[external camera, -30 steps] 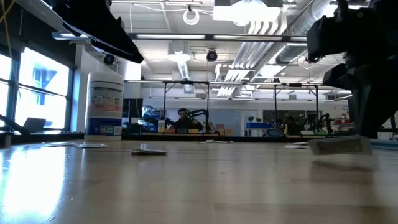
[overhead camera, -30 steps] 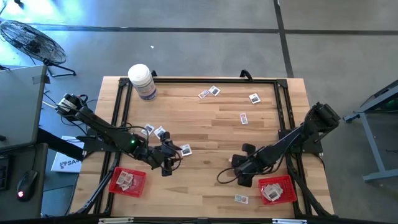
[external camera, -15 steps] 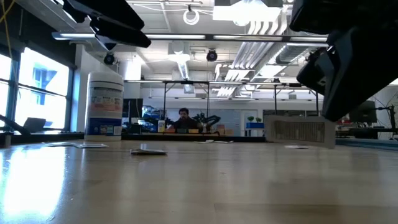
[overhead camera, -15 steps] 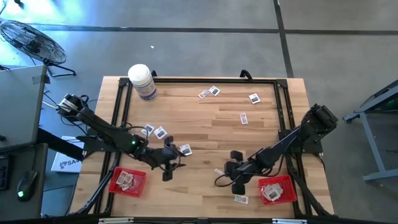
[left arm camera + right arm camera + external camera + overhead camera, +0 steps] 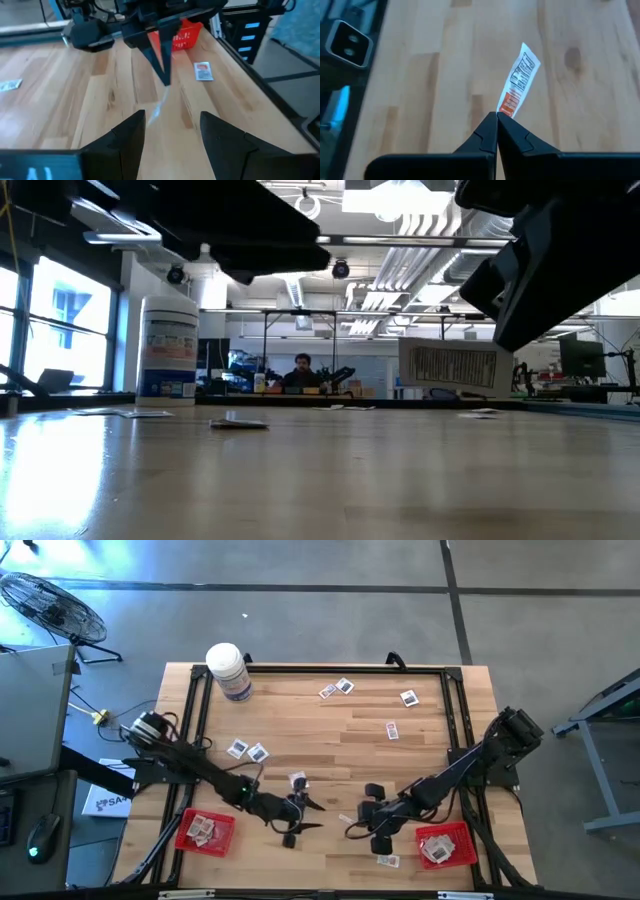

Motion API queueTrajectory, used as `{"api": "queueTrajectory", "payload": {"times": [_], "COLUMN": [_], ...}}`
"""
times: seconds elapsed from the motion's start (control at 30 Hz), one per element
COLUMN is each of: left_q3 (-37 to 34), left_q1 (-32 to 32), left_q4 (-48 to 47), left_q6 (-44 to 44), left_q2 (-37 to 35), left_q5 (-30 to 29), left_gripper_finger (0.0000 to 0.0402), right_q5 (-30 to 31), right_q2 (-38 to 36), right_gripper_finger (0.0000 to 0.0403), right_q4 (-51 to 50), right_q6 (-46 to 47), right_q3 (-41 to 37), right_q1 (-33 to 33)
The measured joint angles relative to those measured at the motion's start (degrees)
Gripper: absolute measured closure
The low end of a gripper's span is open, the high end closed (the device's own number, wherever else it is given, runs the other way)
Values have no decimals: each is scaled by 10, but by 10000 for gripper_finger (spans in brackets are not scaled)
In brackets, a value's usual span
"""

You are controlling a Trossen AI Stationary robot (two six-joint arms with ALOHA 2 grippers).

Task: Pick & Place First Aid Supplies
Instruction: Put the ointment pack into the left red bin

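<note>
Where the held packet was: a packet (image 5: 520,80) was pinched by one end in the tips of the right gripper (image 5: 497,117), lifted clear of the table (image 5: 340,740).
Right gripper: its fingers were pressed together on the packet's lower edge.
Long axis: the packet stuck out forward from the fingertips, roughly in line with the fingers and leaning a little to one side.
Way to the goal: the red tray on the right (image 5: 462,833) lay back from this gripper, toward the right arm's own base and the table's near edge. My judgement is that the arm had to pull back rather than reach out.
Right arm pose: it was stretched low and far toward the table's middle, with the wrist tipped downward.
Nearer arm: the right arm was far closer to that tray than the left.
Left gripper (image 5: 308,812): its fingers stood wide apart and empty. It faced the right gripper near the table's centre.
Loose packet nearby: one (image 5: 297,780) lay flat just beside the left gripper.
Another packet: one (image 5: 388,860) lay flat on the wood just beside the right tray.
Left tray (image 5: 182,836): it already had several packets in it.
</note>
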Motion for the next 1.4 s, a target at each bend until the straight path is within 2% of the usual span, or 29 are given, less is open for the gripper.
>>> {"api": "queueTrajectory", "payload": {"times": [0.2,0.43,0.57,0.9,1.03,1.23,1.4], "left_q3": [44,107,122,122,122,122,122], "left_q1": [4,23,26,26,26,26,26], "left_q4": [12,-6,-41,-61,-40,-40,-41], "left_q6": [27,26,26,24,26,25,25], "left_q2": [55,108,112,112,111,111,111], "left_q5": [-8,27,29,30,25,37,22], "left_gripper_finger": [215,215,215,218,259,387,385], "right_q5": [-3,1,2,15,20,35,46], "right_q2": [0,0,-1,-2,-2,-2,-2], "right_gripper_finger": [403,403,403,403,403,403,403], "right_q4": [18,57,67,106,108,119,139], "right_q6": [-10,-39,-42,-73,-75,-76,-82], "right_q3": [0,0,0,0,0,0,0], "right_q1": [0,0,0,0,0,0,0]}}
